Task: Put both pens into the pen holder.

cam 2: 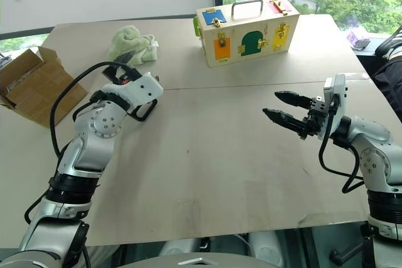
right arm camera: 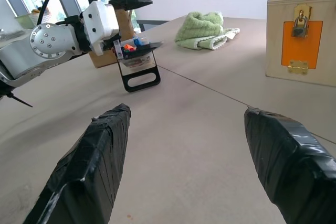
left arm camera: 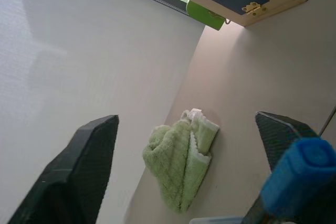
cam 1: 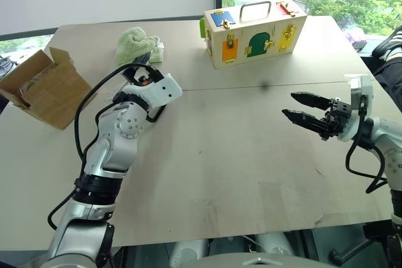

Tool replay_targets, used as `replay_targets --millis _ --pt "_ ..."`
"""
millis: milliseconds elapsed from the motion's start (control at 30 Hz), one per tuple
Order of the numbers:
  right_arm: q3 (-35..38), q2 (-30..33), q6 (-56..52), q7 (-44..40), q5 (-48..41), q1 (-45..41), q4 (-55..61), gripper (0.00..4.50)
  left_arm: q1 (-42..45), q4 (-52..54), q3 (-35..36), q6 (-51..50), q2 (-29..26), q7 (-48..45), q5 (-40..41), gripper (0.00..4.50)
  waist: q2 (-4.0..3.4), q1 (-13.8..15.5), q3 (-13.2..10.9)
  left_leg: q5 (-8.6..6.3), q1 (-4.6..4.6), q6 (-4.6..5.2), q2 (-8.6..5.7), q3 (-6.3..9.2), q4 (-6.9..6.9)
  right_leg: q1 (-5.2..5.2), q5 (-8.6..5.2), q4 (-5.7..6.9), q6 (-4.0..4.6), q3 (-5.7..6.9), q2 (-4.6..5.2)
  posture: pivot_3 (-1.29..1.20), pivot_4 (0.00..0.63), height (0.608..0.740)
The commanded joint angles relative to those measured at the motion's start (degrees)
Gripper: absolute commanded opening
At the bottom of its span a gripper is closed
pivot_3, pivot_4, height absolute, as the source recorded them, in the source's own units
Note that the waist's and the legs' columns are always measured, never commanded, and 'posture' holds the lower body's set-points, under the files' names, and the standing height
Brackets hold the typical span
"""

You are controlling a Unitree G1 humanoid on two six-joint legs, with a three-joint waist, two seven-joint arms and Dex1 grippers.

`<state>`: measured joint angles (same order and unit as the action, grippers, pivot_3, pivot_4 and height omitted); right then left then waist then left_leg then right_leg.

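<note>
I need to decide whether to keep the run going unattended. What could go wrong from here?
The left gripper stands open right over the pen holder, with the blue pen cap beside one finger; pulling away carelessly could snag a pen or tip the upright holder. The green cloth lies just beyond and could be dragged.

The pale worktop (cam 1: pixel 239 155) carries a cardboard box (cam 1: pixel 44 86) at its left edge. A green cloth (cam 1: pixel 137 43) lies at the far side, a wooden box (cam 1: pixel 254 29) to its right, and the pen holder (right arm camera: pixel 137 64) stands nearer, by the cloth.
</note>
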<state>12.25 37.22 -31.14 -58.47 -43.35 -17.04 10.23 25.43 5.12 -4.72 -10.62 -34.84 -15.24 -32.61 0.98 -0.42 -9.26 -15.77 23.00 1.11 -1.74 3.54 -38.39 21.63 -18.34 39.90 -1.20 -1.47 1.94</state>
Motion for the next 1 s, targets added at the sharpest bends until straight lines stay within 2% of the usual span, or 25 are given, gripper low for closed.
replay_targets --millis 33,133,200,267,333,400,600,700,767,867,1000 --pt "1.5 0.6 0.4 -0.9 -1.4 -0.6 1.4 3.69 0.6 3.2 1.9 3.4 -0.4 2.7 0.3 4.45 0.00 0.0 0.0 0.00 0.00 0.00 0.00 0.00 0.00 0.00 0.00 0.00 0.00 0.00 0.00 0.00 0.150 0.740" --pt "0.9 1.3 1.8 -2.0 0.4 0.0 0.5 3.69 2.4 5.7 0.8 11.6 -0.4 2.4 3.7 4.45 0.00 0.0 0.0 0.00 0.00 0.00 0.00 0.00 -0.01 0.01 0.00 0.00 0.00 0.00 0.00 0.00 0.150 0.740" --pt "0.1 1.9 4.0 -3.1 3.0 0.2 -0.5 3.69 2.6 6.7 2.0 12.7 1.7 2.1 7.5 4.45 0.00 0.3 0.0 0.01 0.02 -0.02 0.00 0.00 -0.02 0.00 0.00 -0.01 0.00 0.01 0.02 0.00 0.150 0.740" --pt "-0.8 2.9 6.7 -4.6 5.9 0.7 -2.1 3.69 1.2 8.0 3.3 11.4 5.9 -1.9 17.8 4.45 -0.02 0.4 0.0 0.01 0.02 -0.02 -0.01 -0.01 -0.05 -0.01 0.00 -0.02 0.00 0.00 0.04 0.00 0.150 0.740" --pt "-1.5 3.8 9.2 -6.1 8.3 1.9 -3.7 3.69 -3.4 11.0 3.7 6.8 9.6 -9.0 30.1 4.45 -0.03 0.4 0.0 0.00 0.02 -0.01 -0.01 -0.03 -0.09 -0.01 0.00 -0.01 -0.01 0.01 0.04 0.00 0.150 0.740" --pt "-1.5 4.1 11.4 -6.9 10.0 3.4 -5.2 3.69 -10.3 14.5 3.1 5.4 8.3 -15.2 35.9 4.45 -0.05 -0.3 0.1 0.01 -0.01 -0.02 0.01 -0.08 -0.05 -0.01 0.00 0.00 0.00 -0.04 0.03 0.00 0.150 0.740" --pt "0.1 3.7 14.9 -7.2 11.0 7.9 -7.6 3.69 -24.8 21.3 12.8 -3.5 9.6 -15.3 49.1 4.45 -0.08 -0.4 0.0 -0.08 -0.13 0.13 0.08 0.02 -0.03 -0.02 0.00 0.11 0.01 -0.07 -0.06 0.00 0.150 0.740" --pt "1.1 3.8 15.2 -7.7 9.8 10.1 -7.1 3.69 -32.4 26.1 14.8 -8.6 9.8 -16.8 56.1 4.45 -0.09 -0.3 0.0 -0.13 -0.31 0.22 0.06 0.05 -0.10 -0.26 0.01 0.08 0.00 -0.04 -0.01 0.00 0.150 0.740" --pt "1.6 4.1 15.8 -8.3 10.1 11.8 -7.3 3.69 -38.5 28.7 15.4 -11.9 9.0 -17.3 58.6 4.45 -0.09 -0.2 0.0 -0.14 -0.36 0.24 0.03 0.05 -0.12 -0.33 0.01 0.03 0.00 -0.04 0.03 0.00 0.150 0.740" --pt "2.1 4.1 17.5 -9.2 10.9 13.2 -8.5 3.69 -45.3 29.9 15.6 -11.8 7.8 -18.7 58.6 4.45 -0.09 -0.2 0.0 -0.14 -0.35 0.24 0.03 0.08 -0.11 -0.34 0.01 -0.01 0.00 -0.01 0.03 0.00 0.150 0.740" --pt "2.0 2.8 21.3 -8.5 12.4 13.5 -10.9 3.69 -47.6 28.4 15.0 -9.8 7.4 -18.4 56.1 4.45 -0.12 0.0 0.0 -0.14 -0.40 0.24 0.03 0.19 -0.10 -0.40 0.00 0.02 0.01 0.11 0.02 0.00 0.150 0.740"
